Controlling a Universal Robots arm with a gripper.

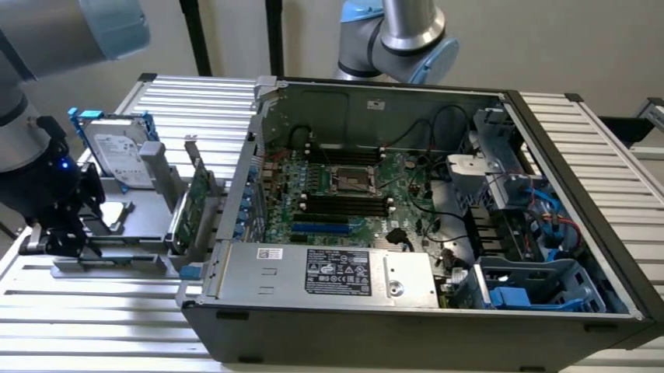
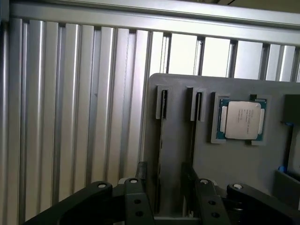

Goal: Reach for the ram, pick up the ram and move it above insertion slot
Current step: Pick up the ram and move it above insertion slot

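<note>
Nothing is legible. Inside the dark grey open computer case (image 1: 415,336), the silver metal power supply box (image 1: 410,286) carries a black label with white print (image 1: 340,273) and a small white sticker (image 1: 267,252). Outside the case, the silver hard drive's white label (image 1: 112,151) and the square silver processor (image 2: 242,120) show only faint lines.

One open computer case (image 1: 415,334), holding one motherboard (image 1: 353,194) and one power supply (image 1: 322,272). Two robot arms: a near arm (image 1: 31,116) and a far arm (image 1: 400,35). One gripper (image 1: 62,237). One grey parts tray (image 2: 178,136) carries one hard drive (image 1: 117,151), one green expansion card (image 1: 197,206), one processor (image 2: 242,120) and two narrow slots (image 2: 164,103) (their contents are hard to make out).
</note>
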